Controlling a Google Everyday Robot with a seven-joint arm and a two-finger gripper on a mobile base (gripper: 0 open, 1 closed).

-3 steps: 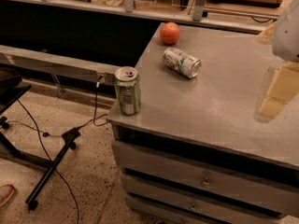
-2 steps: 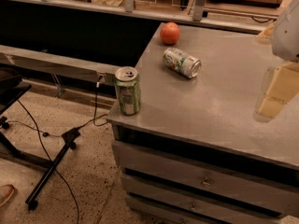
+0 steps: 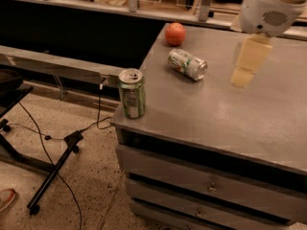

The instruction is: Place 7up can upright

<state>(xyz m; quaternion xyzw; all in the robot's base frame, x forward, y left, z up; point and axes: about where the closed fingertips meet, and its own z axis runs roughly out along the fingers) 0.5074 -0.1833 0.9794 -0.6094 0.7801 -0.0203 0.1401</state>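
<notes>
In the camera view, the 7up can [image 3: 187,63] lies on its side on the grey table [image 3: 249,123], toward the far left part of the top, with its silver top turned to about 4 o'clock. From the can, a round orange fruit [image 3: 175,33] sits at 11 o'clock, near but apart. A darker green can [image 3: 132,93] stands upright at 7 o'clock, close to the table's front left corner. The gripper [image 3: 242,75] hangs above the tabletop at 3 o'clock from the 7up can, apart from it, under the white arm housing [image 3: 273,6] at the upper right. It is spread fully open, and it holds nothing visible. Drawers [image 3: 206,186] line the table's front, and black cables [image 3: 53,162] trail over the speckled floor at 8 o'clock.
</notes>
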